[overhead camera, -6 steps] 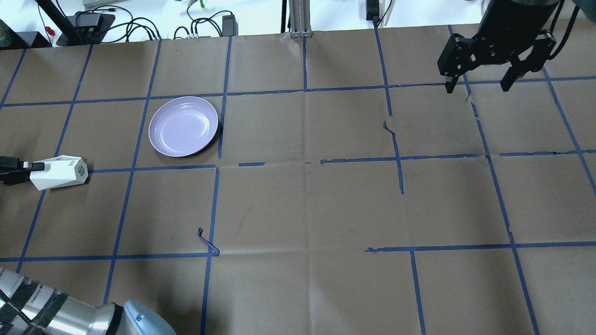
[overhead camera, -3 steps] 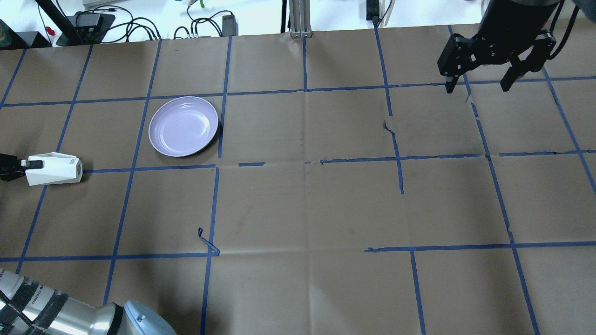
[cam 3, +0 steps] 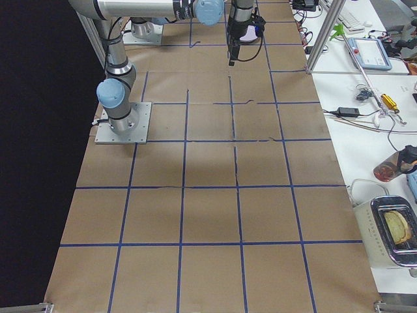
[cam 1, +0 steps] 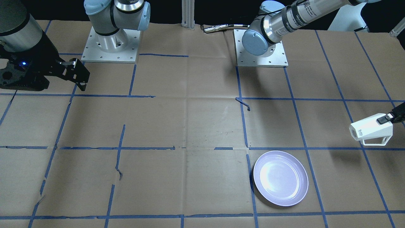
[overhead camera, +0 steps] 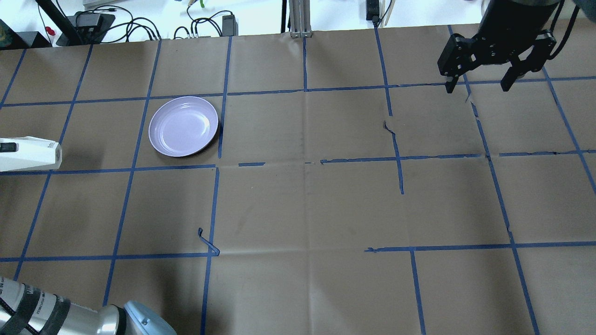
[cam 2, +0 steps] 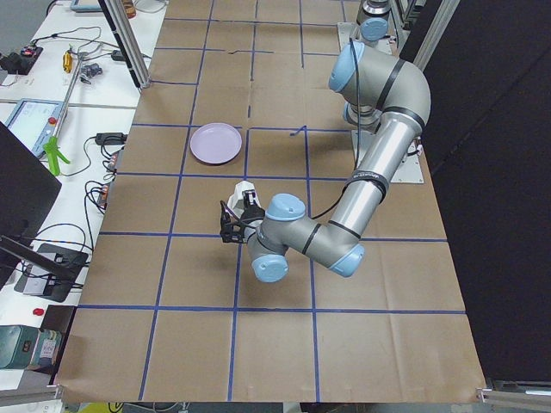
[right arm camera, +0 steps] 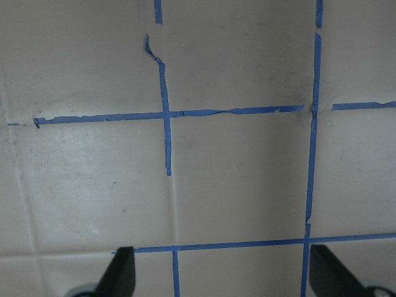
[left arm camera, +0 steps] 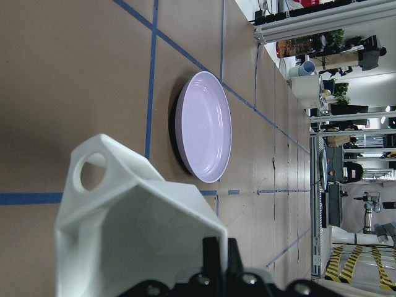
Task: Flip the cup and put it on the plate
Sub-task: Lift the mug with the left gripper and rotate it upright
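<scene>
Gripping the cup [cam 1: 371,128] at its mouth end, the left gripper [cam 1: 389,118] is holding it on its side in the air, with its shadow falling on the brown paper table [overhead camera: 298,209] beneath. The cup's base is pointing away from the gripper, and the angular handle is hanging underneath in the front-facing view (the small blue lettering is showing near the base). The fingers are pinching the rim wall closely; one of them seems to be sitting inside the mouth, though the wrist view is too cramped to be sure. The plate [overhead camera: 183,126] is lying flat and bare on the paper, beside a blue tape line [overhead camera: 223,88]. The cup is hanging well apart from it, off to the robot's left. The right gripper [overhead camera: 477,87] is hovering above the far right part of the table with its jaws spread wide and nothing between them.
</scene>
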Robot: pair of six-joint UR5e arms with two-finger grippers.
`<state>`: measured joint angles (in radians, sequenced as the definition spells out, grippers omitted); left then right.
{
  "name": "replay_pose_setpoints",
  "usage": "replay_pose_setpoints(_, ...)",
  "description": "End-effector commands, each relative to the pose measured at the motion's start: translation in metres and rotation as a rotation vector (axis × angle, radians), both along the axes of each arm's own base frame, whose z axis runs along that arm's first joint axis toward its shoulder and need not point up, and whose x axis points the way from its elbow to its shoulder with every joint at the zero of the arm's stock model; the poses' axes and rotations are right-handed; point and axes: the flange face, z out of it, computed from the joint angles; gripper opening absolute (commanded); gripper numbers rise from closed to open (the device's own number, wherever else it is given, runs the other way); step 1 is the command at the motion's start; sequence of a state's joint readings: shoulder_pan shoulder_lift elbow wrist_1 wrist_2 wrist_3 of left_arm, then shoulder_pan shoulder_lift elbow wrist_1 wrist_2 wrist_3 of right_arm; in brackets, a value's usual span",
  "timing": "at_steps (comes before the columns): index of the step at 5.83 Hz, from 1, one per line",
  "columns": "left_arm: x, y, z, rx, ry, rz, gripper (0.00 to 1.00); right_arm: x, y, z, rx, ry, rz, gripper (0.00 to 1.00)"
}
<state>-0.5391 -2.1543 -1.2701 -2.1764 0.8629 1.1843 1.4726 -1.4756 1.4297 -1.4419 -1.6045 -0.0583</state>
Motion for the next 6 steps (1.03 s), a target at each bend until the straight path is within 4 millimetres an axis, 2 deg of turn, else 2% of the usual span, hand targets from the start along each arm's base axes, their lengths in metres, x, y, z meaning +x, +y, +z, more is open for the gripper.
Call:
replay_pose_setpoints(1,-0.035,-0.014,0.075,0.026,-0.119,0.021,0.0,0.0,0.0,0.0,0.0,0.0,0.0,1.0)
replay_pose_setpoints(2,-0.073,-0.043,0.11,0.066,-0.267,0.01,0.0,0.0,0.0,0.0,0.0,0.0,0.0,1.0)
replay_pose_setpoints(4,-0.193,-0.121,0.143,0.098,-0.583,-0.081,0.0,0.0,0.0,0.0,0.0,0.0,0.0,1.0)
replay_pose_setpoints(5,-0.263,-0.154,0.143,0.091,-0.738,-0.132,0.0,0.0,0.0,0.0,0.0,0.0,0.0,1.0)
replay_pose_setpoints(6,-0.35,-0.179,0.14,0.083,-0.888,-0.203,0.0,0.0,0.0,0.0,0.0,0.0,0.0,1.0)
